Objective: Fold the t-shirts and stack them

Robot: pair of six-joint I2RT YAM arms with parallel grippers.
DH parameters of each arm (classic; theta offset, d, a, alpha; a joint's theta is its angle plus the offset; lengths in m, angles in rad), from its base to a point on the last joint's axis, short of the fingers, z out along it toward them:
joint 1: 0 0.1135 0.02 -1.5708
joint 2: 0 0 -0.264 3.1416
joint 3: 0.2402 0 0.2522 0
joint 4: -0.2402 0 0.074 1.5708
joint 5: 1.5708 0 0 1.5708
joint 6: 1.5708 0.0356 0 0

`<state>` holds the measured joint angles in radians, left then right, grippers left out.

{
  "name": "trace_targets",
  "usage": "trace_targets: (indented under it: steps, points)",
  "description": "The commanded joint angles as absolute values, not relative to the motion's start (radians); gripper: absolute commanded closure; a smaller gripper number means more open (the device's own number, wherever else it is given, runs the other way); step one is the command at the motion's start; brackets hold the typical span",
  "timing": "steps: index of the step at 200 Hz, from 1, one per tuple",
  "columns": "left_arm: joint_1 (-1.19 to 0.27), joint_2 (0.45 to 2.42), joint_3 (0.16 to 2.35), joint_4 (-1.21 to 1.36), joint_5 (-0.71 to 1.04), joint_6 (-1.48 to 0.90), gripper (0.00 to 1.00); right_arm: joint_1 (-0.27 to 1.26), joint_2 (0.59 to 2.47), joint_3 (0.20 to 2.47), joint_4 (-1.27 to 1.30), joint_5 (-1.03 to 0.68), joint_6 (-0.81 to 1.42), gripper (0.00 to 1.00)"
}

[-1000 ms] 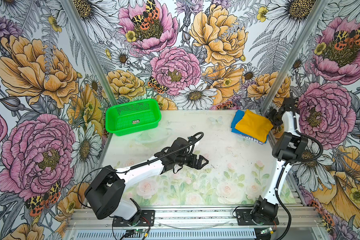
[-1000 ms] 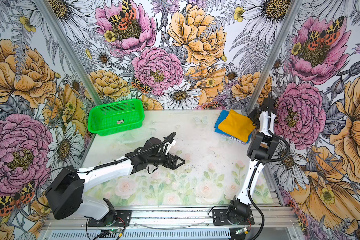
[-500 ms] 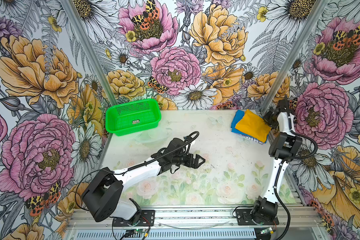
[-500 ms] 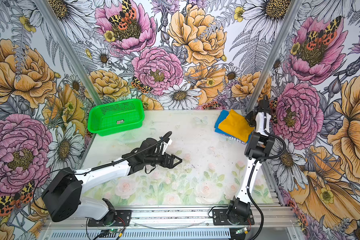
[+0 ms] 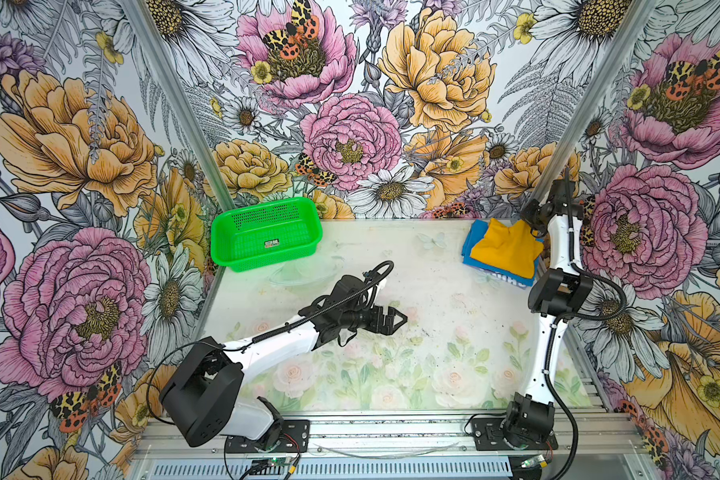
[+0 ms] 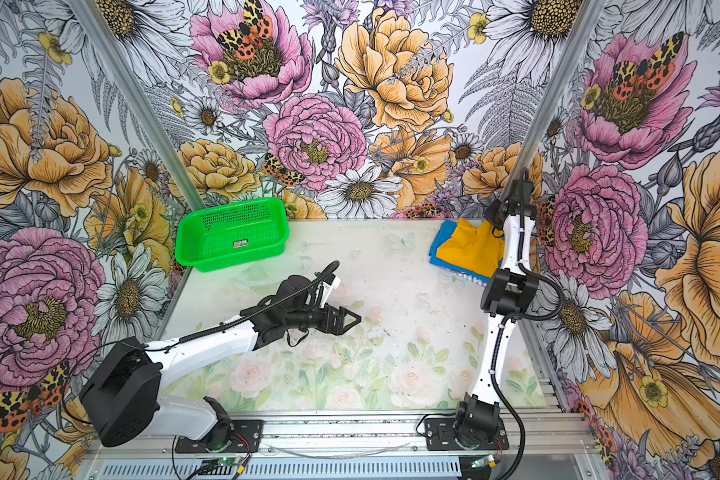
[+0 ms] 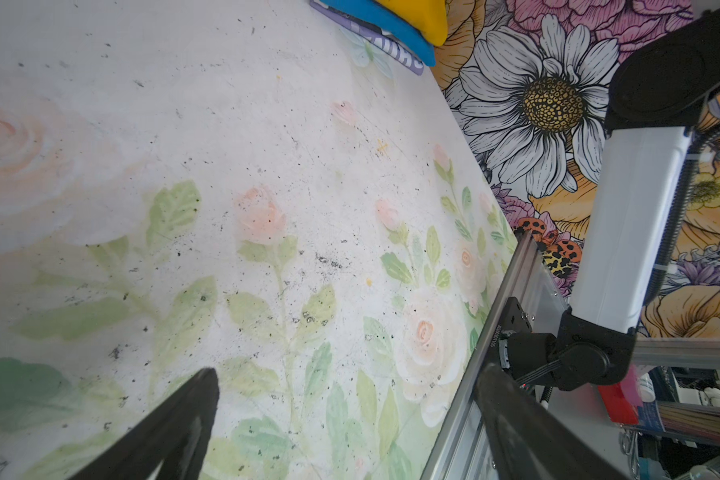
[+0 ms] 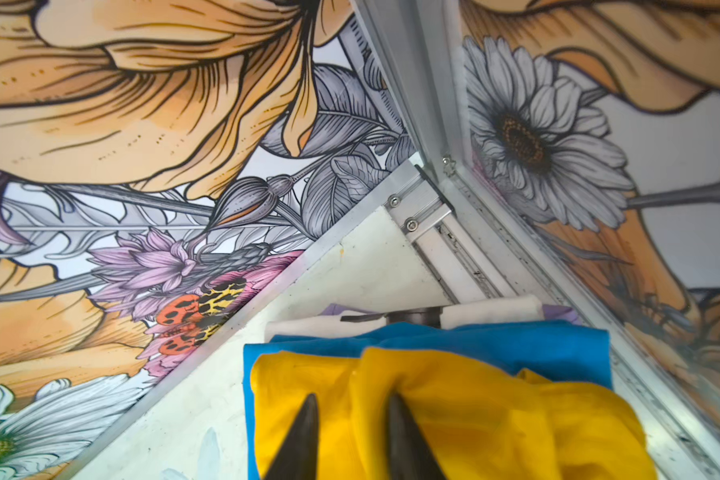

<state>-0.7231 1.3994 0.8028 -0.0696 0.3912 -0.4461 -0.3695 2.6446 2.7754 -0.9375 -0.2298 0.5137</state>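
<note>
Limp and light by my judgement, the yellow shirt (image 5: pixel 506 249) lies folded atop the blue shirt (image 5: pixel 469 249) in the worktop's (image 5: pixel 433 353) far right corner, best pinched at a fold edge, with the right hand (image 8: pixel 352 401) released over it and the left hand (image 5: pixel 400 320) released mid-worktop.

Both top views: mounted high at the front, looking down and back over the whole table (image 5: pixel 433 270) to the rear walls; coverage nearly identical.

Left wrist view: low and close over the table, facing the blue t-shirt (image 7: pixel 366 18) and yellow t-shirt (image 7: pixel 420 14), which the top views also show.

Right wrist view: very close above those shirts, facing the rear right corner.
</note>
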Motion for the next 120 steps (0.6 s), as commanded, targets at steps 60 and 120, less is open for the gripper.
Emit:
trace_targets:
  steps: [60, 120]
  points:
    - [-0.714, 1.461, 0.9, -0.074, 0.436, -0.413, 0.01, -0.39, 2.374, 2.566, -0.93, -0.156, 0.51, 0.24]
    - [-0.725, 1.662, 1.158, -0.069, 0.463, -0.424, 0.01, -0.344, 2.159, 2.279, -0.993, -0.28, 0.415, 0.01]
